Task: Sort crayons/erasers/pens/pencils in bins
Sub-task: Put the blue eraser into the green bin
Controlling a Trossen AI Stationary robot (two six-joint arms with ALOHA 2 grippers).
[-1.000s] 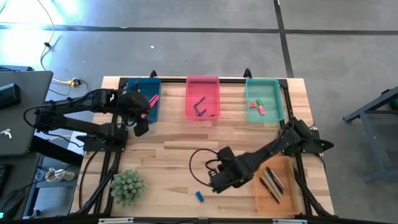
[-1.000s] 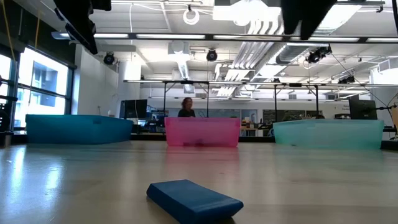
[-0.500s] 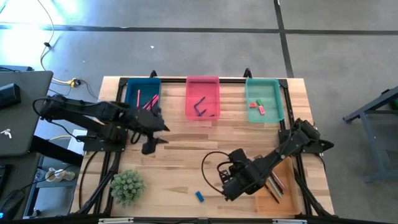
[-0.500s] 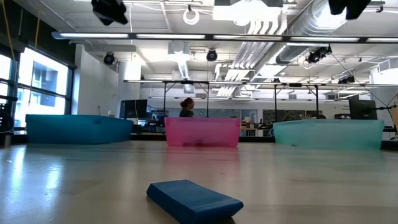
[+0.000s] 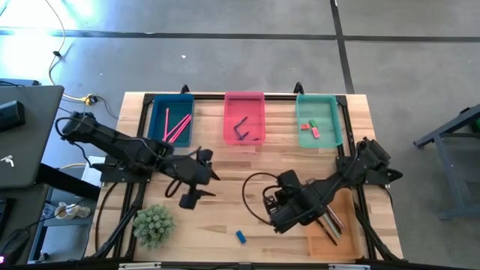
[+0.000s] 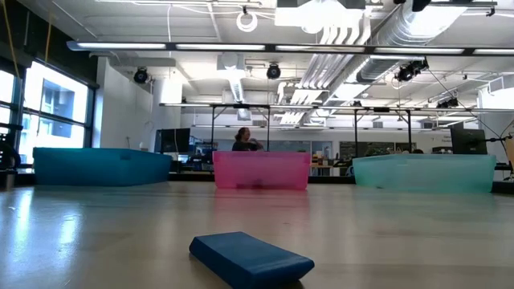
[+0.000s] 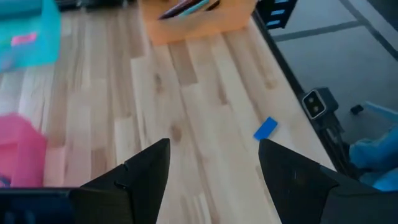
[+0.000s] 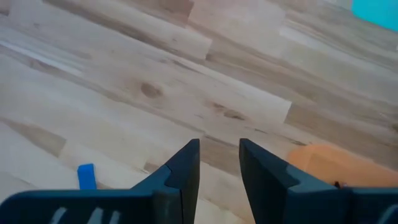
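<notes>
A blue eraser (image 5: 241,237) lies flat on the wood near the table's near edge, also seen in the low view (image 6: 250,258). The dark blue bin (image 5: 156,124) holds pink sticks (image 5: 177,127). The pink bin (image 5: 244,101) holds dark sticks. The teal bin (image 5: 318,103) holds a green and two red-pink erasers. The orange bin (image 5: 319,238) at the near right holds several sticks. My left gripper (image 5: 206,180) hovers open over the table's middle, left of and beyond the blue eraser (image 7: 265,128). My right gripper (image 5: 274,217) hovers narrowly open between that eraser (image 8: 86,176) and the orange bin (image 8: 329,162).
A green spiky ball (image 5: 154,225) sits at the near left. A black cable (image 5: 251,193) loops over the wood by the right arm. Bare wood stretches between the far bins and the eraser. A person (image 6: 245,141) shows in the room beyond the pink bin.
My left gripper has swung away from the dark blue bin toward the table's middle and near edge, leaving the pink sticks lying in that bin. My right gripper has shifted a little toward the table's right. Both arms have risen out of the low view.
</notes>
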